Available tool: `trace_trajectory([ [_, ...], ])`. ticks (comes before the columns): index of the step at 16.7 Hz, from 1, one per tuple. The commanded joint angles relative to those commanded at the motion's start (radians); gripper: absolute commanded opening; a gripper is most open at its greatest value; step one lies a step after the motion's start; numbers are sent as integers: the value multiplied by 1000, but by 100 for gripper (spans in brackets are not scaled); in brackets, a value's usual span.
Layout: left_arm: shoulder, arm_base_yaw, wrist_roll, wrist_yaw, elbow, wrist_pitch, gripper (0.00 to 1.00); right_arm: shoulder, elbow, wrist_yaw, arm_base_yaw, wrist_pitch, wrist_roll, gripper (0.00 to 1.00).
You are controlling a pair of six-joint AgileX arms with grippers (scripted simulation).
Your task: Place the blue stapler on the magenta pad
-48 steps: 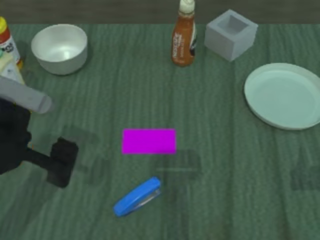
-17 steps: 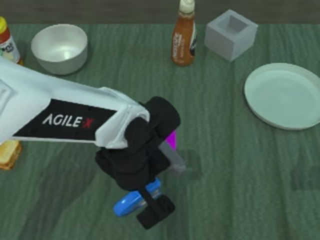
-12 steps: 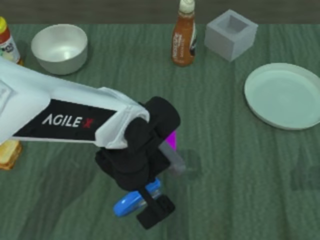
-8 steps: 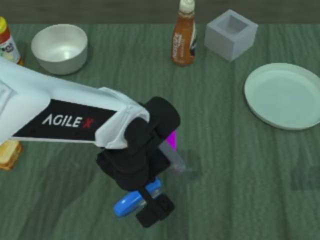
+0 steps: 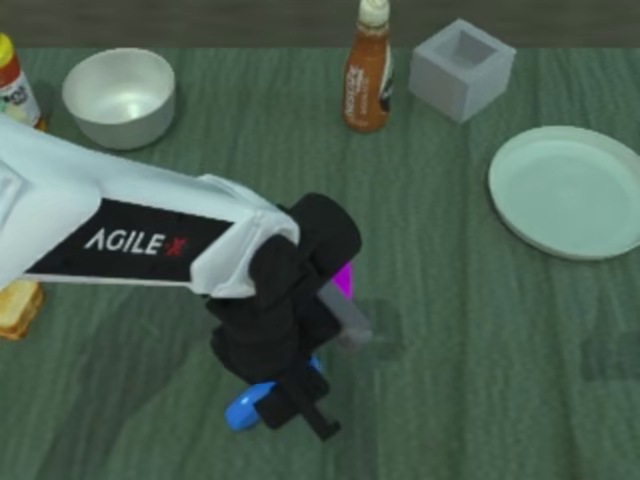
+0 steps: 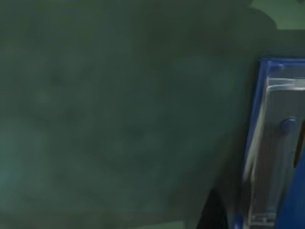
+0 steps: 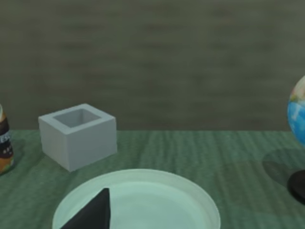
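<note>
The left arm reaches in from the top view's left, its white link bearing the words "AGILE X" in white and red on a black panel. Its black wrist hangs over the near middle of the green table [image 5: 470, 330], and the left gripper [image 5: 290, 405] sits right on the blue stapler [image 5: 240, 410]. Only the stapler's left tip shows from above, so whether the fingers are clamped on it or merely around it cannot be told. In the left wrist view the blue stapler [image 6: 276, 157] fills one edge very close up, with its silver-grey metal face in a blue rim.

The magenta pad [image 5: 345, 280] lies just behind the stapler, almost wholly hidden by the wrist; only a sliver shows.

Behind the pad, at the far edge, stands an orange-brown sauce bottle [image 5: 368, 75] with a cream cap and a label too small to read. A grey open-topped box [image 5: 462, 68] is just right of the bottle; a white bowl [image 5: 119, 97] lies well to its left. A white plate [image 5: 568, 190] lies right of the pad. A yellow-capped jar [image 5: 15, 85] stands left of the bowl.

The right arm is out of the top view; its wrist view shows the plate, a dark fingertip and a globe [image 7: 298, 119].
</note>
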Motion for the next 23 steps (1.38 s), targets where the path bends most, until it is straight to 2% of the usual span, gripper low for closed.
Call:
trace_trajectory([
  [11,-24,3,-6,5,19,-25,0,0,0,0,0,0,0,100],
  [18,-152,16,-8,4,176,-332,0,0,0,0,0,0,0,100],
  [23,-191,19,-7,5,211,-387,0,0,0,0,0,0,0,100],
])
